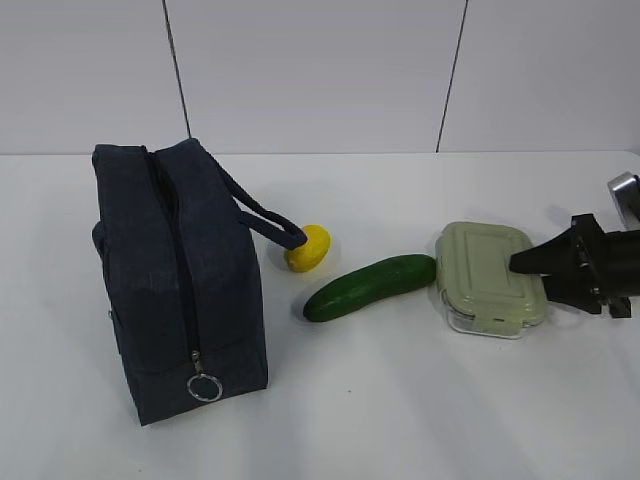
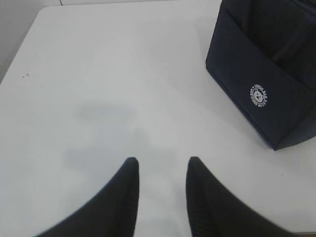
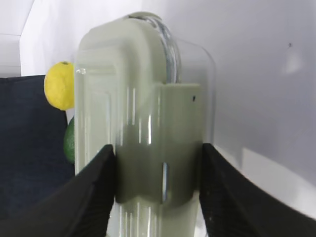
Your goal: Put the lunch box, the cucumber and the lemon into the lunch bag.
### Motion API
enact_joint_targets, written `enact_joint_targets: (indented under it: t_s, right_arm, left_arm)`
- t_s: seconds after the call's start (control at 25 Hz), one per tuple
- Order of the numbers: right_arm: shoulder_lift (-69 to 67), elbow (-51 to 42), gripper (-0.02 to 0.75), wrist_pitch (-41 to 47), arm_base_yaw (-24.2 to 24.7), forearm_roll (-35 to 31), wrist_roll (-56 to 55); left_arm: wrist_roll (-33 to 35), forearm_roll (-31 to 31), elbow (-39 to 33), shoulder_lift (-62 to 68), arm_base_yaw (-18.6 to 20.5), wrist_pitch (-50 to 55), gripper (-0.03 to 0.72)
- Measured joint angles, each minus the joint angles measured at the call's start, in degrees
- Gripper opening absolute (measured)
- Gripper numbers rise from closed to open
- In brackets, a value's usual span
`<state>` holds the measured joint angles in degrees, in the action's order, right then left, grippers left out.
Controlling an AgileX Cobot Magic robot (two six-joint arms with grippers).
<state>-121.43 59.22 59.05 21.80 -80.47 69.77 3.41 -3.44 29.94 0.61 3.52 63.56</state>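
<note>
The dark navy lunch bag (image 1: 180, 280) stands upright on the left, its ring pull (image 1: 204, 386) low on the near end. The yellow lemon (image 1: 308, 248) lies just right of the bag, under a loop handle. The green cucumber (image 1: 370, 287) lies between the lemon and the lunch box (image 1: 490, 275), which has a pale green lid. My right gripper (image 1: 520, 265) comes in from the right; in the right wrist view the right gripper (image 3: 158, 148) is shut on the lunch box (image 3: 128, 89) at its lid clasp. My left gripper (image 2: 160, 160) is open over bare table, left of the lunch bag (image 2: 266, 74).
The white table (image 1: 400, 420) runs back to a white panelled wall. In the right wrist view the lemon (image 3: 59, 85), a sliver of cucumber (image 3: 69, 140) and the bag (image 3: 29, 148) show beyond the box. The table's edge (image 2: 19, 54) is at the left wrist view's upper left.
</note>
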Motion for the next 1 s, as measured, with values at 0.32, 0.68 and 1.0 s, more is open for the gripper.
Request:
enact_joint_targets:
  t_s: [0.32, 0.68, 1.0]
  right_arm:
    - [-0.1, 0.0, 0.389, 3.88, 0.0, -0.23, 0.81]
    - [-0.1, 3.96, 0.388, 4.09, 0.0, 1.9, -3.12]
    - [3.66, 5.65, 0.388, 4.73, 0.0, 7.45, -10.4]
  left_arm:
    - [0.0, 0.0, 0.0, 0.0, 0.0, 0.0, 0.235]
    - [0.0, 0.0, 0.0, 0.0, 0.0, 0.0, 0.235]
    - [0.0, 0.0, 0.0, 0.0, 0.0, 0.0, 0.235]
